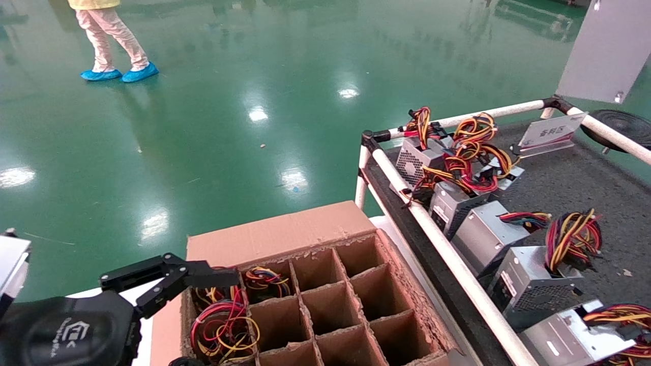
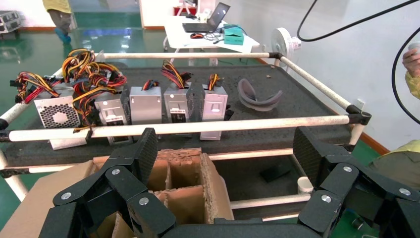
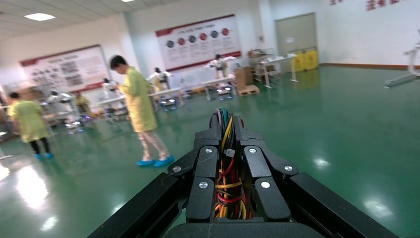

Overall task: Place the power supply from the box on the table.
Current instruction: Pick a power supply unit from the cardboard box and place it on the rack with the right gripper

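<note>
The brown box (image 1: 285, 234) with its grid of cells stands low in the head view, left of the table (image 1: 569, 188). Coiled wires of one power supply (image 1: 224, 325) fill a cell at its left side, and another bundle (image 1: 264, 282) lies behind. My left gripper (image 1: 209, 319) hangs open over that left side; in the left wrist view it (image 2: 226, 148) spans the box corner (image 2: 188, 198), holding nothing. My right gripper (image 3: 226, 130) is shut on a red, yellow and black wire bundle (image 3: 228, 183). That supply's body is hidden, and this gripper is outside the head view.
Several power supplies (image 1: 488, 234) lie in a row on the matting behind the white rail (image 1: 457, 264). A tilted sign (image 1: 549, 132) and a black disc (image 1: 620, 124) sit at the far end. A person (image 1: 112, 40) walks on the green floor.
</note>
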`<act>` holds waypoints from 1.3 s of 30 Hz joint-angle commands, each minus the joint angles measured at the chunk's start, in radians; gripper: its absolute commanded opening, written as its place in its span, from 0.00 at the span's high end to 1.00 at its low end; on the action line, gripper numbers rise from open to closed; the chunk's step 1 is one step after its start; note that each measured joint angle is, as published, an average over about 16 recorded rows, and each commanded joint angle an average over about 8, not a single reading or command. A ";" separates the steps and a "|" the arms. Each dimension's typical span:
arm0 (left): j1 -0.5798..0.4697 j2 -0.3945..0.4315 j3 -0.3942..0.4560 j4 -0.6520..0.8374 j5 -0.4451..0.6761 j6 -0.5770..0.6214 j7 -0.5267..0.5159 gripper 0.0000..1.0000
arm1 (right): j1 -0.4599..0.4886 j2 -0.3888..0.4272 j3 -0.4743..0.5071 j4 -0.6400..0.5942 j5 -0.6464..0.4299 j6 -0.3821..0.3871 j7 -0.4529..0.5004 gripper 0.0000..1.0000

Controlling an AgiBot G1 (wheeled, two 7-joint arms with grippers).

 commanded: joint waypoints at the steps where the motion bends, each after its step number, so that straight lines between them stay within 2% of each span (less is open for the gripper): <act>1: 0.000 0.000 0.000 0.000 0.000 0.000 0.000 0.00 | 0.003 0.010 0.000 -0.026 -0.005 -0.002 -0.022 1.00; 10: 0.000 0.000 0.000 0.000 0.000 0.000 0.000 0.00 | -0.020 -0.002 -0.004 -0.182 -0.022 0.033 -0.145 1.00; 21: 0.000 0.000 0.000 0.000 0.000 0.000 0.000 0.00 | -0.052 -0.077 -0.007 -0.328 -0.034 0.167 -0.272 1.00; 39: 0.000 0.000 0.001 0.000 -0.001 0.000 0.000 0.00 | -0.125 -0.216 -0.014 -0.412 -0.046 0.347 -0.329 1.00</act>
